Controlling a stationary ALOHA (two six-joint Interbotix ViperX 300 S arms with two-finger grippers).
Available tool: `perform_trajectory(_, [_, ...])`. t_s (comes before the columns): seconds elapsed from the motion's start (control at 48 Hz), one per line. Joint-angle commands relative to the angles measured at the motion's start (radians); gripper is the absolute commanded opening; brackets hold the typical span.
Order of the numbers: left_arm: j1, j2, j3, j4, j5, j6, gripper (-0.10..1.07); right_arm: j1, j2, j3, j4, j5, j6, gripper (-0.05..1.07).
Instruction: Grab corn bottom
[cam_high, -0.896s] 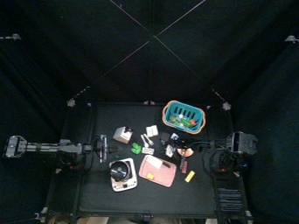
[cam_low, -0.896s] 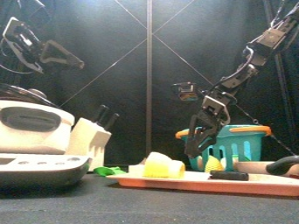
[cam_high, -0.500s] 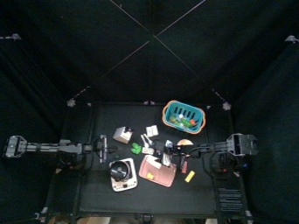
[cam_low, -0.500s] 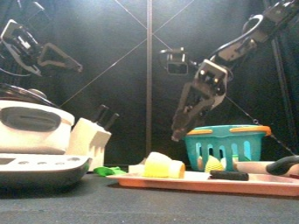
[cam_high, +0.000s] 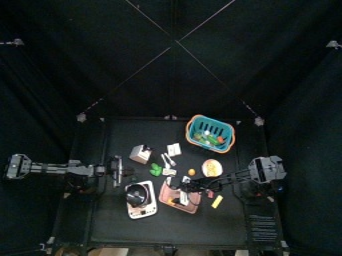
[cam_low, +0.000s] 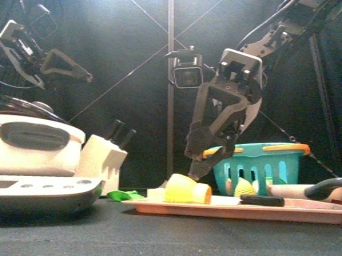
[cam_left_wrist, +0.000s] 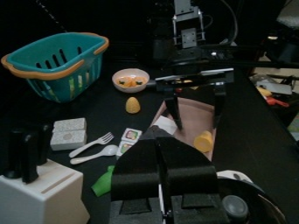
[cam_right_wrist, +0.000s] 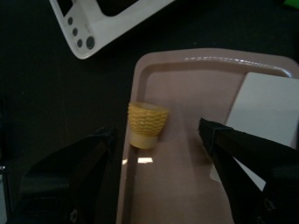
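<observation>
Right gripper (cam_right_wrist: 160, 144): jaws spread wide, empty, poised above the pink tray (cam_right_wrist: 187, 79) with the corn bottom (cam_right_wrist: 146, 123) lying between the fingertips' lines, untouched; tray on black table (cam_high: 120, 135) inside black curtains. Right wrist and front views show the corn piece close; front view shows teal basket (cam_low: 261, 160) and white toy stove. Left gripper (cam_left_wrist: 163, 175): jaws closed, arm resting at table's left.

legible text, labels, brands, numbers, signs: none are showing clearly enough to read in any view. small cards (cam_left_wrist: 128, 136) beside the fork (cam_left_wrist: 91, 145) are carrying markings, but these are appearing too small and blurred to make out.
</observation>
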Motion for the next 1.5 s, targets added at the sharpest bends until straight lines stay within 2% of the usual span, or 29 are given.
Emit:
perform_trajectory(0.0, [-0.003, 0.002, -0.015, -0.002, -0.012, 0.0, 0.02, 0.008, -0.002, -0.028, -0.006, -0.002, -0.003, 1.01])
perform_trajectory(0.521, [-0.003, 0.002, -0.012, -0.002, -0.012, 0.0, 0.02, 0.0, 0.101, -0.104, -0.071, 0.006, -0.005, 1.01])
perform_trajectory(0.979, [-0.003, 0.002, -0.012, -0.002, -0.011, 0.0, 0.02, -0.002, 0.097, -0.107, -0.087, 0.046, -0.005, 0.99])
perform_trajectory(1.125, [-0.003, 0.002, -0.012, -0.002, -0.012, 0.0, 0.02, -0.002, 0.098, -0.107, -0.098, 0.048, -0.005, 0.9])
perform_trajectory(1.354, [-0.003, 0.002, -0.012, -0.002, -0.012, 0.0, 0.02, -0.002, 0.092, -0.11, -0.1, 0.063, -0.005, 0.68])
perform_trajectory(1.479, [-0.003, 0.002, -0.012, -0.002, -0.012, 0.0, 0.02, -0.003, 0.081, -0.117, -0.1, 0.074, -0.005, 0.6])
